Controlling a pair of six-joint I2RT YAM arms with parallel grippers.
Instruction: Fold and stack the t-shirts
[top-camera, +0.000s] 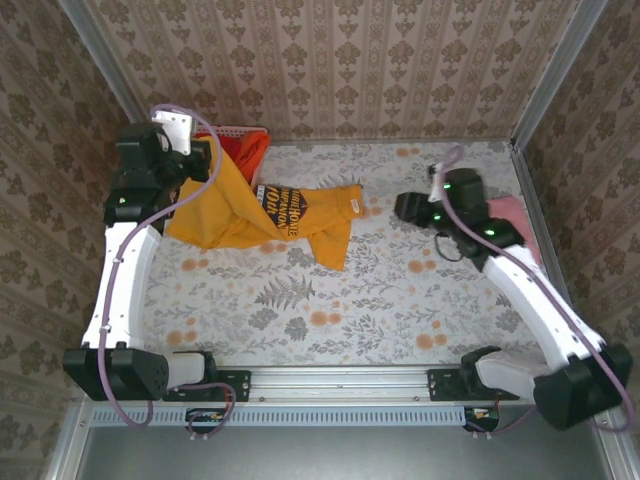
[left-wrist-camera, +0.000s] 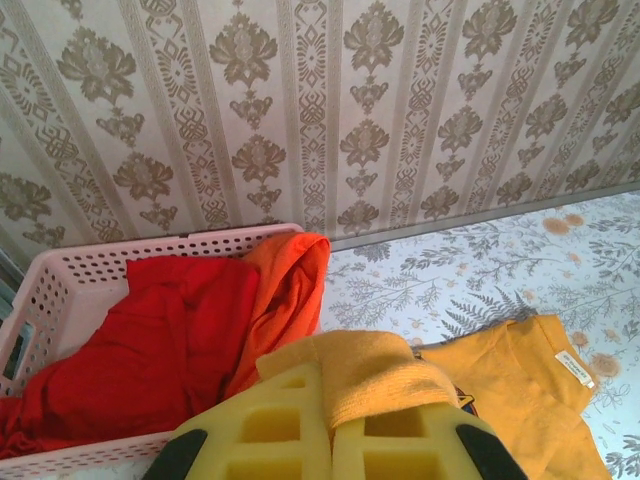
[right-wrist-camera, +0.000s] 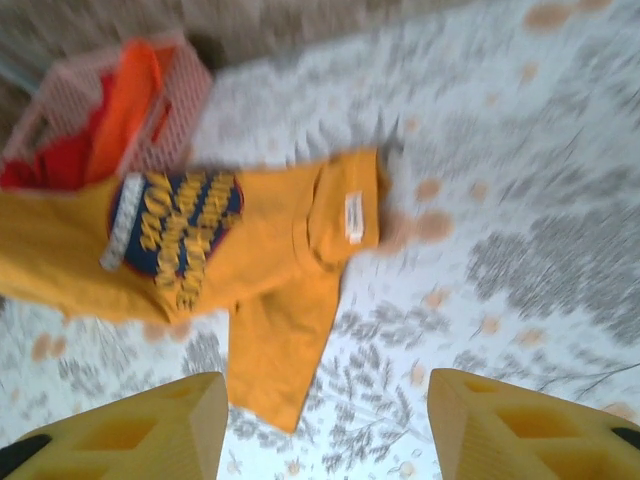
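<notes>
The golden-yellow t-shirt (top-camera: 255, 215) with a dark chest logo lies crumpled across the back left of the table, one end lifted. My left gripper (top-camera: 200, 165) is shut on a fold of that shirt (left-wrist-camera: 385, 375), held up beside the basket. A red t-shirt (left-wrist-camera: 150, 340) and a bright orange t-shirt (left-wrist-camera: 290, 290) lie in the pink basket (left-wrist-camera: 70, 270). My right gripper (top-camera: 408, 207) hangs open above the table, to the right of the yellow shirt (right-wrist-camera: 280, 260), nothing between its fingers. A pale pink t-shirt (top-camera: 515, 215) peeks out under the right arm.
The pink lattice basket (top-camera: 240, 135) stands in the back left corner against the wallpapered wall. Metal frame posts run along both sides. The floral tablecloth (top-camera: 400, 300) shows bare across the middle and front.
</notes>
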